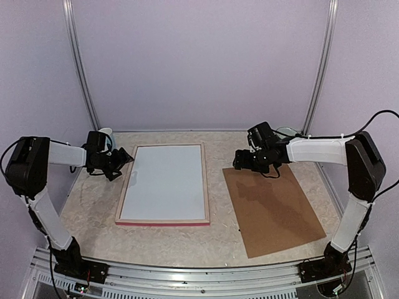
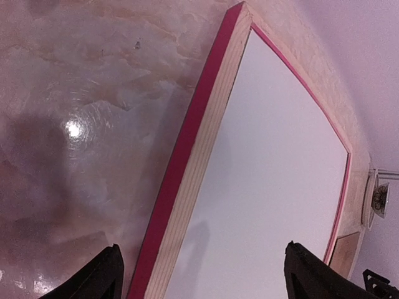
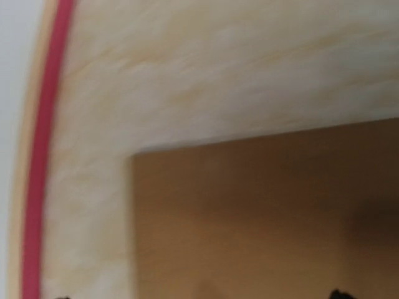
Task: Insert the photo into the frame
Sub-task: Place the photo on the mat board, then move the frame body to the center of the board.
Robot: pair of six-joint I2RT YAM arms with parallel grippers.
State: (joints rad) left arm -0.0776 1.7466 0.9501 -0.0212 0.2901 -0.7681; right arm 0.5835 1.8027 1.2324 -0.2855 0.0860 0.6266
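Note:
The frame [image 1: 126, 187] lies flat at centre-left with its pale wood back up and its pink edge [image 2: 181, 156] showing. A plain white sheet [image 1: 167, 180] fills its opening. The photo's printed face is not in view, and I cannot tell whether this sheet is its back. My left gripper [image 1: 123, 163] hovers open at the frame's far-left corner, its fingertips [image 2: 112, 261] on either side of the left rail without touching it. My right gripper [image 1: 239, 161] stands open over the far-left corner of the brown backing board [image 1: 274, 208], which fills the lower right of the blurred right wrist view [image 3: 262, 212].
The backing board lies on the mottled beige table [image 1: 218, 237], right of the frame, with a strip of table between them. A white round object [image 1: 106, 132] stands at the back left and another [image 1: 287, 132] at the back right. Lilac walls close in the sides and back.

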